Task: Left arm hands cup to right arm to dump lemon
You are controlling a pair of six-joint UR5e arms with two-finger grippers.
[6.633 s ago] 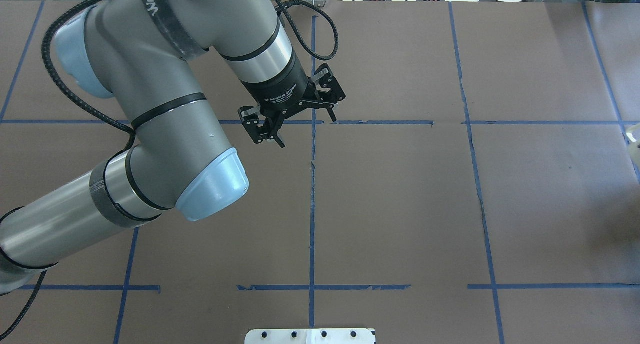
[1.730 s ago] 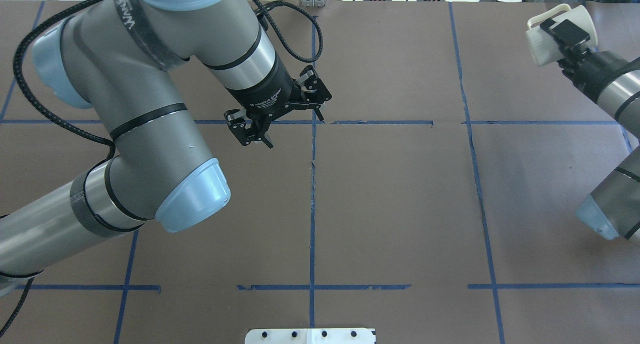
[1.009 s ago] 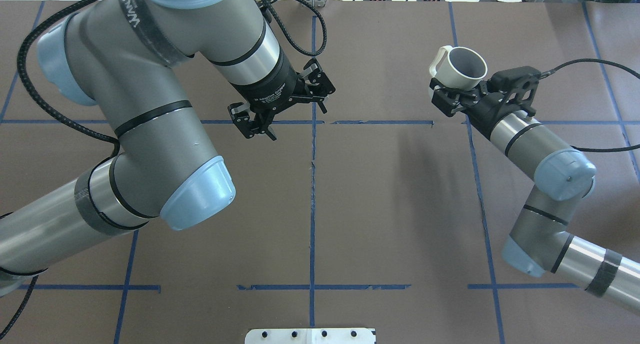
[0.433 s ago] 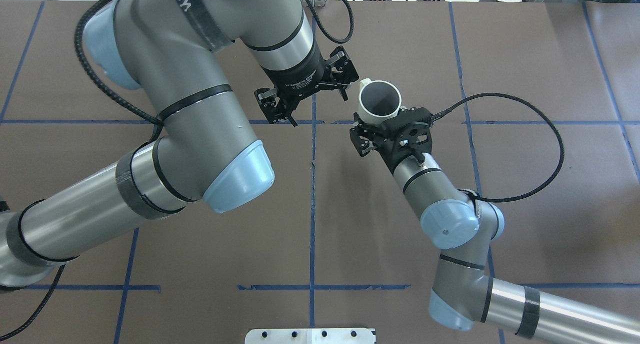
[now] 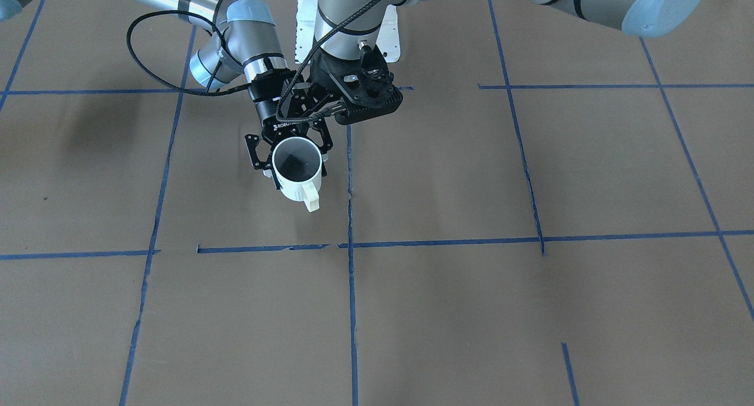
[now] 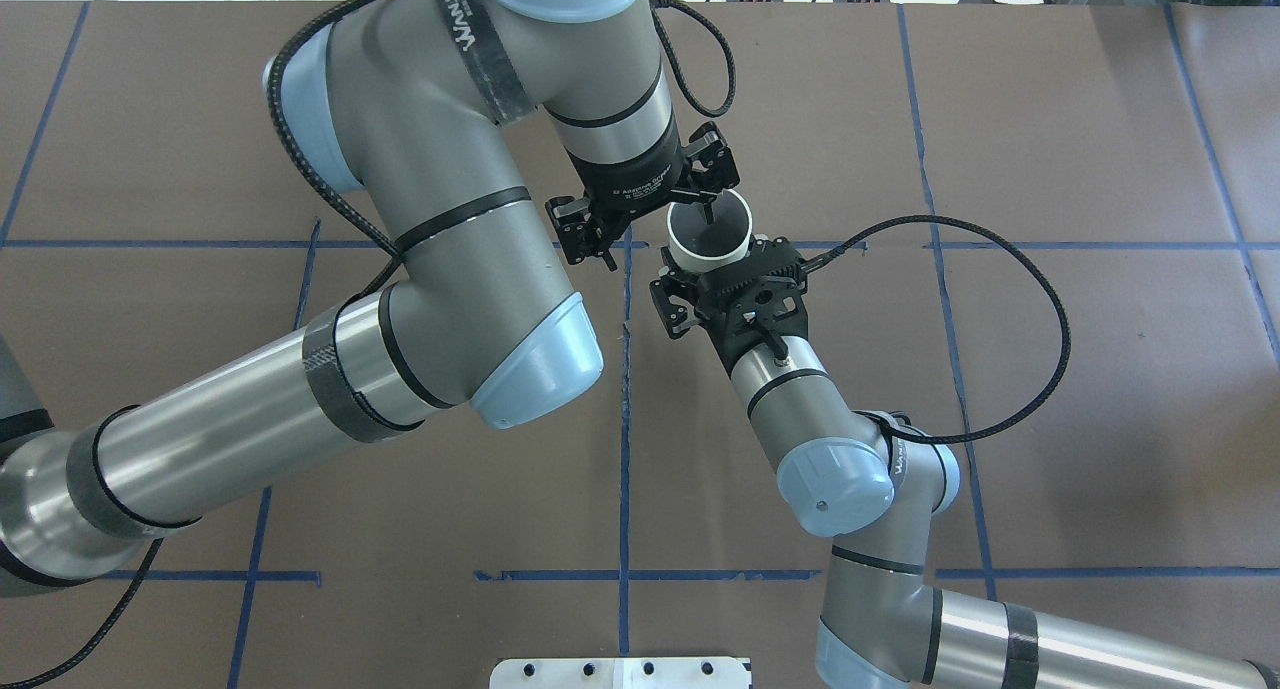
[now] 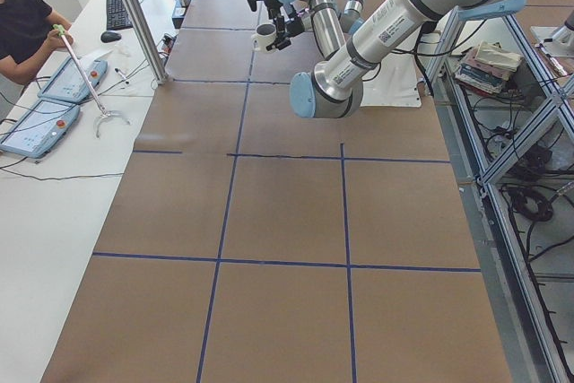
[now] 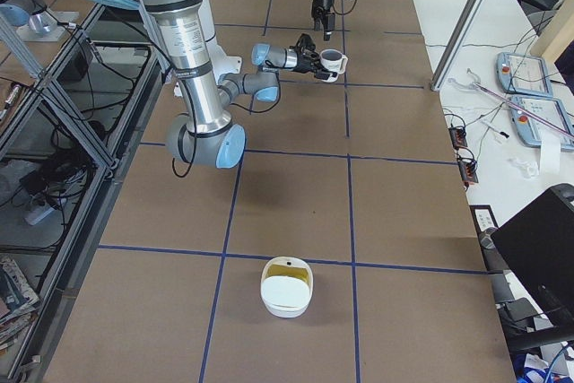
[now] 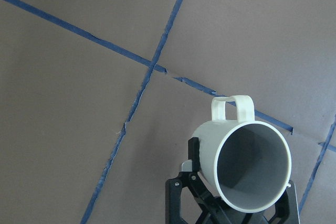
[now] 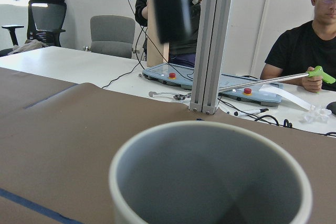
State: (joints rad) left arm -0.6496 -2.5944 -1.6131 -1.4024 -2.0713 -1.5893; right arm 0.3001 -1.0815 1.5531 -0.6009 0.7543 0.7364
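My right gripper is shut on the off-white cup and holds it upright above the table's middle. The handle points away from the robot. The cup's grey inside shows no lemon in the left wrist view or the right wrist view. My left gripper is open and hangs just above the cup. One fingertip is over its mouth and the other is off to its left. In the exterior right view the left gripper is clearly above the cup, not touching it.
A white bowl with a yellowish inside sits on the table near the robot's right end. The right arm's black cable loops out to the right. Operators and teach pendants line the white bench along the far edge.
The right arm has swung in from the far right with the cup, bringing it to the centre. The left arm has moved right to meet it, and its gripper has stayed open.
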